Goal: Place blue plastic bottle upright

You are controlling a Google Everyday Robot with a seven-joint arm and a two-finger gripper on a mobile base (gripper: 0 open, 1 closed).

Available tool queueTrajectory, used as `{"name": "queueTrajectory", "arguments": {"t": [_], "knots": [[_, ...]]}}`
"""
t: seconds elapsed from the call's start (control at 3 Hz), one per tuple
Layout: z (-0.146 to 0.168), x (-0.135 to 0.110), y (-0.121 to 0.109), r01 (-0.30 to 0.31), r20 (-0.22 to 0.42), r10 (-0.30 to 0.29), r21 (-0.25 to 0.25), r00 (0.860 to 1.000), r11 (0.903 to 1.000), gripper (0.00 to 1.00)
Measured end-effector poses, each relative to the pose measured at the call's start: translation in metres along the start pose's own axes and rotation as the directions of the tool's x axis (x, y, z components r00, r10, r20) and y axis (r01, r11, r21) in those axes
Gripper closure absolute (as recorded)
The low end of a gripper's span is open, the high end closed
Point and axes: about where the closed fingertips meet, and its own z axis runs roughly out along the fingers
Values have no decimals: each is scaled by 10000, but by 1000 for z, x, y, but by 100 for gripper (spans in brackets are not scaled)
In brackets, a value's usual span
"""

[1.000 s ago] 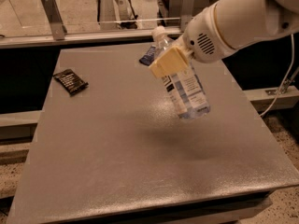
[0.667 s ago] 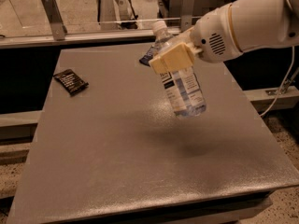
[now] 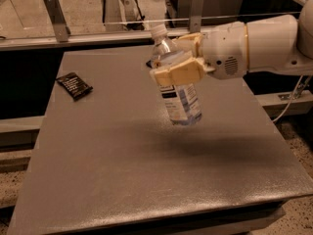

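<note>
— What's in front of you?

— A grey tabletop (image 3: 122,180), wide and mostly bare, its near edge running along the bottom and its far edge under a rail. A white arm (image 3: 269,43) reaches in from the right, over the far half.

— And the hand?

— The hand (image 3: 172,58) is beige, and its two fingers (image 3: 176,73) are clamped on the blue plastic bottle (image 3: 182,102), one in front and one behind, gripping just under the shoulder.

— How does the bottle look?

— Clear, with a pale blue-and-white label and a white cap (image 3: 158,31). It is nearly upright, cap leaning a little left. It hangs above the tabletop, its base below the fingers, its shadow on the surface beneath.

— Anything else nearby?

— A flat dark packet (image 3: 74,85) lies near the left edge, well apart.
</note>
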Motion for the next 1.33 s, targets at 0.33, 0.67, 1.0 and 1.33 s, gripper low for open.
{"name": "queueTrajectory", "arguments": {"t": [0.33,0.67,1.0,1.33], "knots": [[1,7,9,2077,1084,-2045,-182,9728,9780,100],[0,13,12,3697,1707,-3651,54,9152,9291,100],[-2,26,11,4544,2388,-4508,430,8601,8898,100],[2,40,11,4694,2811,-4612,418,8416,8820,100]]}}
